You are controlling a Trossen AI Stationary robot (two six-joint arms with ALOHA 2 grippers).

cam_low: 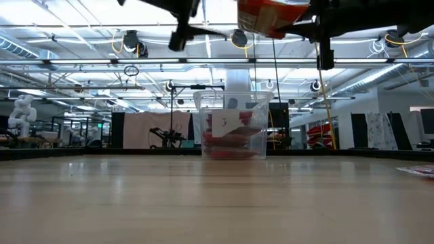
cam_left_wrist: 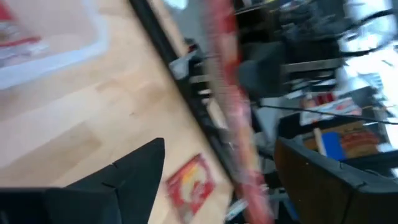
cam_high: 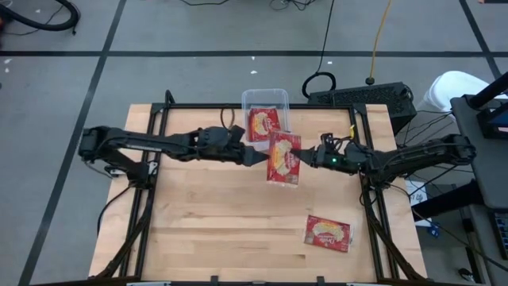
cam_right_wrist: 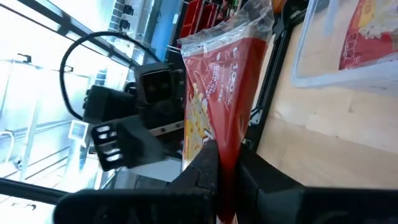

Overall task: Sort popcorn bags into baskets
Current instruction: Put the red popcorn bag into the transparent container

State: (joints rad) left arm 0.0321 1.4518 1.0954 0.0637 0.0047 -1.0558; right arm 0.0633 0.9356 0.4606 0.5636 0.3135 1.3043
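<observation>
We are watching the right pincer (cam_high: 300, 156) grasping one popcorn bag (cam_high: 283, 158) by its edge, lifted above the table (cam_high: 214, 214) just in front of the basket (cam_high: 265, 98), which is sitting at the middle of the far edge. In the right wrist view the dark fingers are clenching on the lower edge of the bag, which is standing on edge.

The left pincer (cam_high: 255, 156) is hanging right beside the same bag from the other side; its fingers are spread.

What we are worrying about:
- The grip is on a thin margin of a slick packet, so the bag may be slipping out while travelling.
- The basket looks only a little wider than a packet, so a tilted bag could be catching on the rim and landing outside.
- The two arms are nearly meeting (a collision or a tug on the bag seems possible).

Counting: we are seeing more than three bags, namely the one held, several stacked inside the basket (cam_high: 263, 121), and one lying flat near the table's front right corner (cam_high: 328, 233). One basket, two arms.
</observation>
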